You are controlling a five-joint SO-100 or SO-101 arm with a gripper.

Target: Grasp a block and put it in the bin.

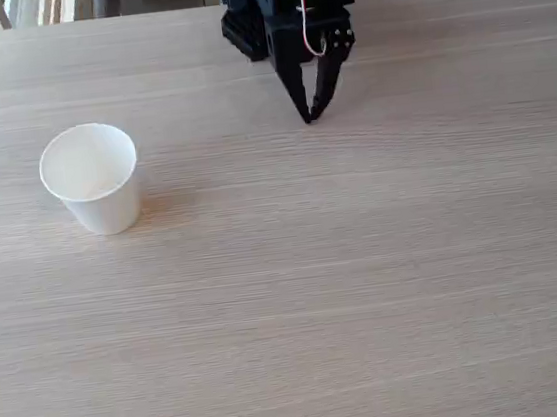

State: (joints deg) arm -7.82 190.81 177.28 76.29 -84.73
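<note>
The black end effector (310,114) points down at the upper middle, tips pinched together, empty. The paper cup (92,179) waits left. I think it must find a block first.

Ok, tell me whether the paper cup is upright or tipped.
Upright: the paper cup stands on its base on the table, round rim facing up.

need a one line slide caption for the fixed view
Black gripper with fingertips together, pointing down at a light wood table, an upright white paper cup apart at left.
</note>
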